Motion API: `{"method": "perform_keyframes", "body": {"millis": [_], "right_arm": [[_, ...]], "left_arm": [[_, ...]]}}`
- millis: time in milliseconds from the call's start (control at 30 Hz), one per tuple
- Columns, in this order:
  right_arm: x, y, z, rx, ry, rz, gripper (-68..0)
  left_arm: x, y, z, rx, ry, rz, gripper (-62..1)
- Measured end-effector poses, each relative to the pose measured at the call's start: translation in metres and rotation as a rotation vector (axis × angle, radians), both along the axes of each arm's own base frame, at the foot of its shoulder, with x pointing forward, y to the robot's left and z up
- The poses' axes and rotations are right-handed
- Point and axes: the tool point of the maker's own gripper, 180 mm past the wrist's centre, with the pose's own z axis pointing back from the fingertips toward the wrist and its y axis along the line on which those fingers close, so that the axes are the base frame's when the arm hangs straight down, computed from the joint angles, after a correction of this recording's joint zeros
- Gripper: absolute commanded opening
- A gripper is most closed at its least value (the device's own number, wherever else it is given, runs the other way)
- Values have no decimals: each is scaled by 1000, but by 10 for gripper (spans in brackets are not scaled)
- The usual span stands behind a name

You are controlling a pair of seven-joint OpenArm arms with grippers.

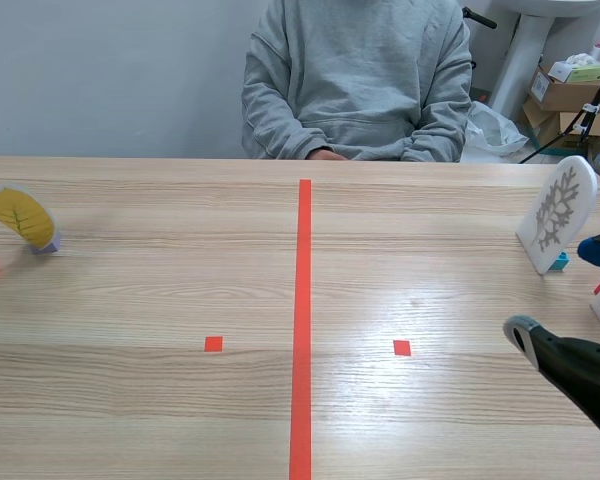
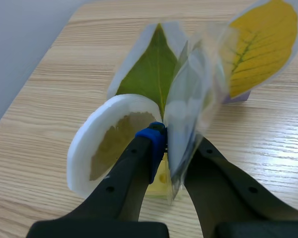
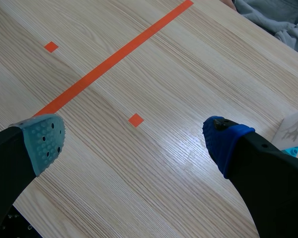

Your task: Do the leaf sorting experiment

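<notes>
1. On the left, the left gripper [image 2: 178, 144] is narrow and clamped on a clear laminated card [image 2: 191, 99]. The card stands up between its fingers, with the blue pad [image 2: 151, 148] against one face.
2. More cards crowd right around that grip. A white round card with a brownish leaf [image 2: 104, 148] is just beside the blue-padded finger, and a green leaf card [image 2: 151, 74] stands directly ahead.
3. The yellow leaf card [image 2: 263, 44] is ahead on the other side, tilted on a purple base [image 2: 237, 96]. In the scene view it sits at the far left of the frame, mid-height, well apart from the orange tape line [image 1: 302, 320].
4. Over on the right, the right gripper [image 3: 134, 141] is spread wide, with only table [image 3: 164, 198] showing between its pads, near a small orange square [image 3: 135, 119].
5. A white card with a pale leaf shape [image 1: 558, 213] leans at the upper right of the frame on a blue base [image 1: 560, 262], near that gripper but not touching it.
6. A person in a grey sweatshirt [image 1: 355, 75] sits at top centre.
</notes>
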Motion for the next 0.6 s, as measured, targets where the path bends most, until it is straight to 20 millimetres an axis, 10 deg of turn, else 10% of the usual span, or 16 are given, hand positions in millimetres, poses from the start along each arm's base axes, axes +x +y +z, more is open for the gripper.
{"method": "perform_keyframes", "body": {"millis": [467,600], "right_arm": [[0,0,0,0,0,0,-109],[0,0,0,0,0,0,-109]], "left_arm": [[0,-11,-8,-18,8,-9,-566],[0,-11,-8,-18,8,-9,-481]]}}
